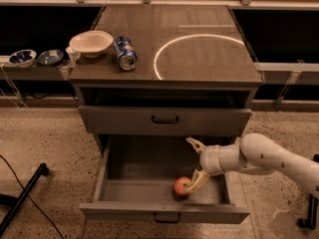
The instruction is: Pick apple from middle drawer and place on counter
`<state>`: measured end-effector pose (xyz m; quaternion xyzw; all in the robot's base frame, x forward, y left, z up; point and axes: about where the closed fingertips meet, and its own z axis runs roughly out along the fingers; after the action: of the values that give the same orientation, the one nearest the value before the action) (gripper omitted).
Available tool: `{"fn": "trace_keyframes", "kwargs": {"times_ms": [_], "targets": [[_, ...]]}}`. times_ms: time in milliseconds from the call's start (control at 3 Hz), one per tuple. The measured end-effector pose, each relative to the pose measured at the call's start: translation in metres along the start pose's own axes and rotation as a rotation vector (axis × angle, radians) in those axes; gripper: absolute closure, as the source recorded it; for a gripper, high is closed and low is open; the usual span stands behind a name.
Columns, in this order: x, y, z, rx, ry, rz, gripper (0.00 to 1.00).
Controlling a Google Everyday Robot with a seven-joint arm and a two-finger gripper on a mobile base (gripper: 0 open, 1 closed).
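The small round red-orange apple [181, 186] lies front-right in the open grey middle drawer [139, 190]. It shows no long axis. The two-finger gripper [195, 162] is spread wide inside the drawer, with its lower finger against the apple.

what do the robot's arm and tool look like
The arm is smooth, rounded and white. The tool, inside the middle drawer by the apple, has two slim cream fingers. No cables or markings show.

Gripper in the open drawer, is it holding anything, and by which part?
Nothing is held. The gripper is in the middle drawer, open: one of its fingers is against the right side of the apple, the other well above.
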<state>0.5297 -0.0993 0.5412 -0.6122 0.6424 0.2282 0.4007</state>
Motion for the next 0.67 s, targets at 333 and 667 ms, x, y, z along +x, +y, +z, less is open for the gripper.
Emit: {"fn": "trace_keyframes", "kwargs": {"times_ms": [333, 667], "targets": [[0.034, -0.004, 0.018, -0.005, 0.025, 0.005, 0.0], [0.064, -0.003, 0.033, -0.011, 0.047, 0.013, 0.1]]}}
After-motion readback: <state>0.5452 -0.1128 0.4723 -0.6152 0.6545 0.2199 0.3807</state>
